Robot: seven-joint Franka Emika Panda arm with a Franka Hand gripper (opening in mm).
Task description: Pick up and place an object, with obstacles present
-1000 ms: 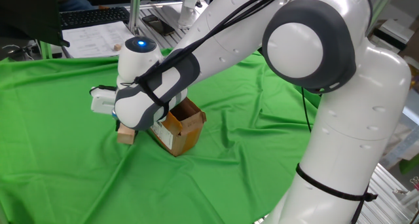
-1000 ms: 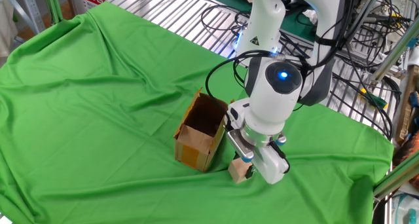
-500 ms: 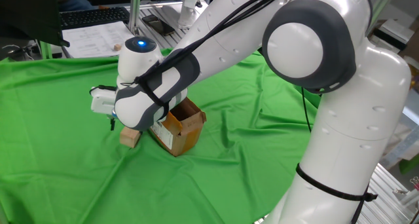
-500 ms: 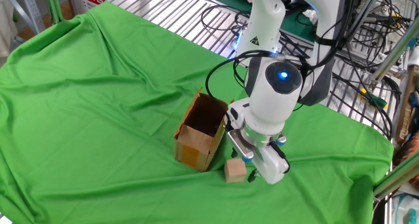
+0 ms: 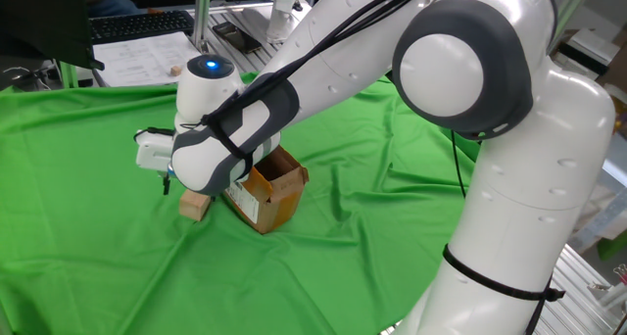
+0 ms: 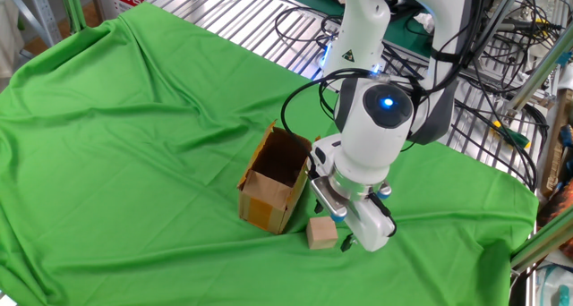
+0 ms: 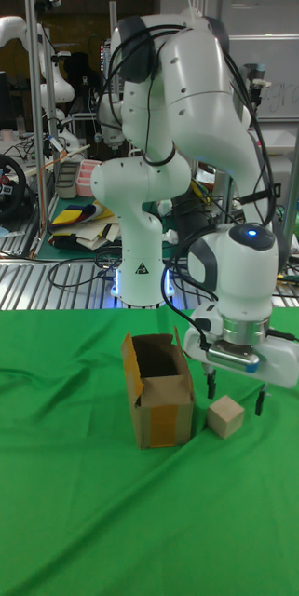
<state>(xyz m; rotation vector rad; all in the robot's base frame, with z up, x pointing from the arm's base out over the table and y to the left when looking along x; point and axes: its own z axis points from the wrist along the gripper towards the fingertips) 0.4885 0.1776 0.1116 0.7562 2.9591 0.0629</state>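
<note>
Your claw (image 7: 234, 394) hangs low over the green cloth (image 6: 134, 127), its two fingers spread apart and gripping nothing, as the tall fixed view shows. The cube (image 7: 226, 416) sits on the cloth directly beneath the claw, below the gap between the fingertips (image 7: 210, 393), free of both. In the other fixed view you see the cube (image 6: 320, 233) resting just under the fingers, apart from them, with one dark fingertip (image 6: 346, 244) just beside it. From one fixed view the cube (image 5: 195, 205) peeks out below the arm's wrist, which hides most of the claw. The box (image 7: 156, 390) stands upright just beside the claw, flaps raised and top open, near the cube but not touching it; its white label (image 5: 243, 202) faces one fixed view.
</note>
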